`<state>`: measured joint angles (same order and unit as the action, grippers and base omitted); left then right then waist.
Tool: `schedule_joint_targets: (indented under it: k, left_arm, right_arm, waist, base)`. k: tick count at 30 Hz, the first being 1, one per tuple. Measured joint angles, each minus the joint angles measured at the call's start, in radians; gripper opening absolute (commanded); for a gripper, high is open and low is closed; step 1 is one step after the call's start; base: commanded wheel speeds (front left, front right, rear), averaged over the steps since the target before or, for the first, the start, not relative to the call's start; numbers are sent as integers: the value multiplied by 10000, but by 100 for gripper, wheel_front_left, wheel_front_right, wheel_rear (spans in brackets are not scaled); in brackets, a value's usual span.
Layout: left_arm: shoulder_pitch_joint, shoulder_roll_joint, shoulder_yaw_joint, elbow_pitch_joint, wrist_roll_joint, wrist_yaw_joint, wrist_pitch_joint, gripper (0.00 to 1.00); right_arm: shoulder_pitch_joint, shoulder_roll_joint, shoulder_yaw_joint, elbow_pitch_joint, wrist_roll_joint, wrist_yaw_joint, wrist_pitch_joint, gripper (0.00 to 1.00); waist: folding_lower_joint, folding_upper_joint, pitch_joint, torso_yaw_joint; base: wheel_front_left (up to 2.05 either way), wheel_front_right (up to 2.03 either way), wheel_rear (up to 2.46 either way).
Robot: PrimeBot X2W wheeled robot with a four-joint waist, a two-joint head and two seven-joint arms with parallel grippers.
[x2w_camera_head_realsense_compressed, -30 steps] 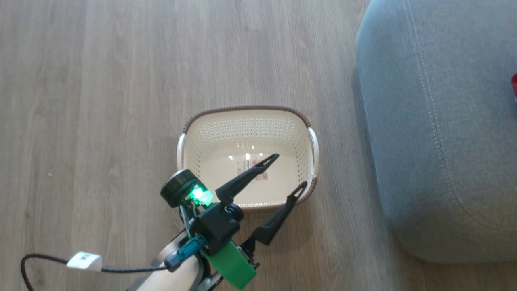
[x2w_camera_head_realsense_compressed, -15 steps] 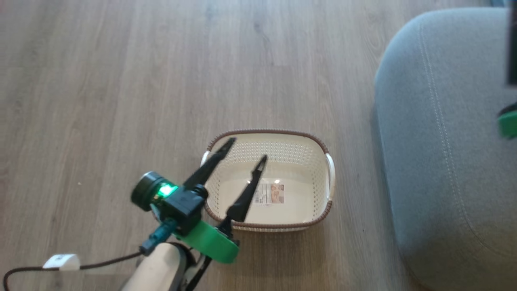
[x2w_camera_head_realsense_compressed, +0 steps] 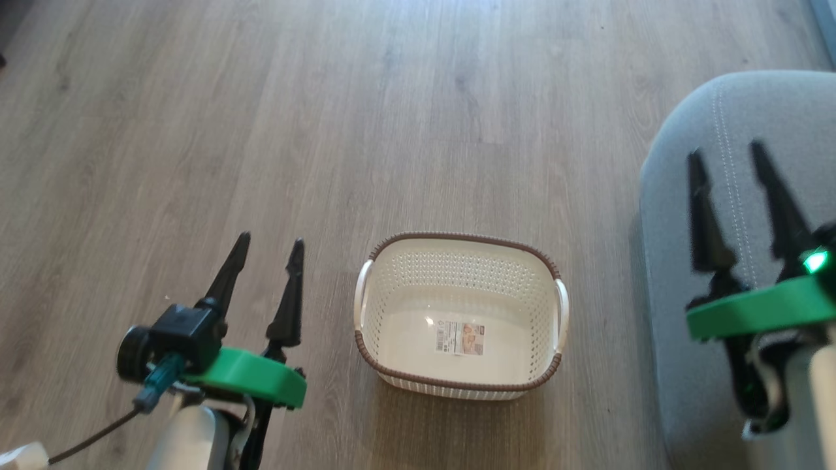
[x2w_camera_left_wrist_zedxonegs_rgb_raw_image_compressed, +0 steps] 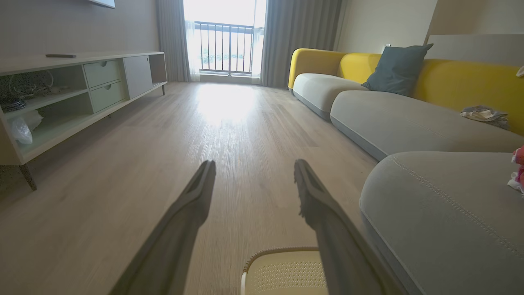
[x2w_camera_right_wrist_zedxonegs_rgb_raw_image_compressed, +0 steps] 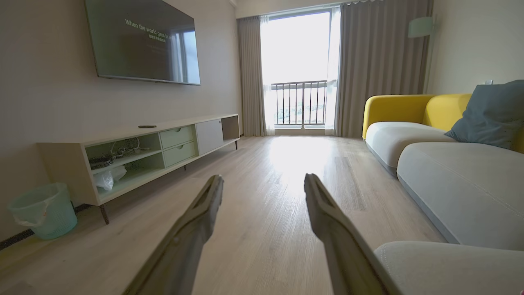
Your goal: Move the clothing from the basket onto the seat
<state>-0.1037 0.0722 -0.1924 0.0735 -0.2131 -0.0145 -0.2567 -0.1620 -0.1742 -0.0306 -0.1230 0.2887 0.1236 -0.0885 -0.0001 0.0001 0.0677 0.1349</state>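
The small oval cream-white plastic basket [x2w_camera_head_realsense_compressed: 418,274] with a brown woven-look rim stood on the wood-grain floor [x2w_camera_head_realsense_compressed: 392,98], a label sticker [x2w_camera_head_realsense_compressed: 461,338] on its bottom. The left gripper [x2w_camera_head_realsense_compressed: 270,240] hung over the floor just beside the basket, jaws moderately parted and gripping nothing. The right gripper [x2w_camera_head_realsense_compressed: 726,151] hung over the rounded edge of the large light grey upholstered seat [x2w_camera_head_realsense_compressed: 666,274], jaws likewise parted and unloaded. In the left wrist view, part of the red-and-white fabric clothing [x2w_camera_left_wrist_zedxonegs_rgb_raw_image_compressed: 518,164] lay on that seat at the frame edge.
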Motion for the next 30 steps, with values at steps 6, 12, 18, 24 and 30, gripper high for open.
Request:
schedule_joint_targets:
  k: [6,12,18,24,30]
  left_arm:
    - [525,-113,430,318,38,-2,0,100]
    - [814,-169,552,399,211,-13,0,100]
    - [864,-190,537,98,77,-280,0,100]
    - [963,-203,418,-35,314,-683,0,100]
    - [1127,-203,328,-40,497,-715,0,100]
  right_arm:
    - [1036,746,-82,652,-341,0,-708,100]
    - [1674,1101,-81,1235,-669,2,-1231,100]
    - [2079,1239,-211,1755,-767,2,-1528,100]
    - [2205,1279,46,2027,-857,2,-1599,100]
    - [2307,1287,-31,1952,-752,2,-1639,100]
  waist:
    - [0,0,-217,258]
    - [0,0,-326,478]
    - [0,0,-315,582]
    - [0,0,-262,575]
    - [0,0,-199,498]
  base:
    - [0,0,0]
    - [0,0,0]
    - [0,0,0]
    - [0,0,0]
    - [0,0,0]
